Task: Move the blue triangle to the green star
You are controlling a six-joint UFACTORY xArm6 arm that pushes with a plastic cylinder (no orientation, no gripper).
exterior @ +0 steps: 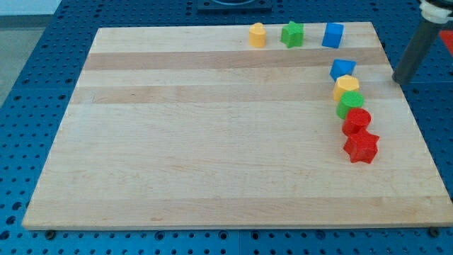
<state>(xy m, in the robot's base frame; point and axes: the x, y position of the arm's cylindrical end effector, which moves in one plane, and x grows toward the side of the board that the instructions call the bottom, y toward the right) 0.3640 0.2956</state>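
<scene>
A blue triangle (342, 69) sat at the head of a curving line of blocks near the view's right edge of the wooden bench (212, 142), touching a yellow block (347, 86) just below it. Beneath those ran a green block (350, 103), a red block (357, 121) and a red star (362, 147). The green star (292, 33) waited near the view's top, between a yellow block (257, 35) and a blue cube (333, 35).

The arm carried no gripper, so nothing was open or closed; my tip (400, 81) stood to the view's right of the triangle, apart from it, near the bench's right edge.

The triangle looked small, rigid and light, likely to slide easily over smooth wood and to pivot if nudged off-centre. With no means of holding it, a push against its lower right face, aimed up and left, seemed the soundest contact. Its long axis and heading could not be read with confidence; it appeared squat, one broad face turned toward the view's bottom.
</scene>
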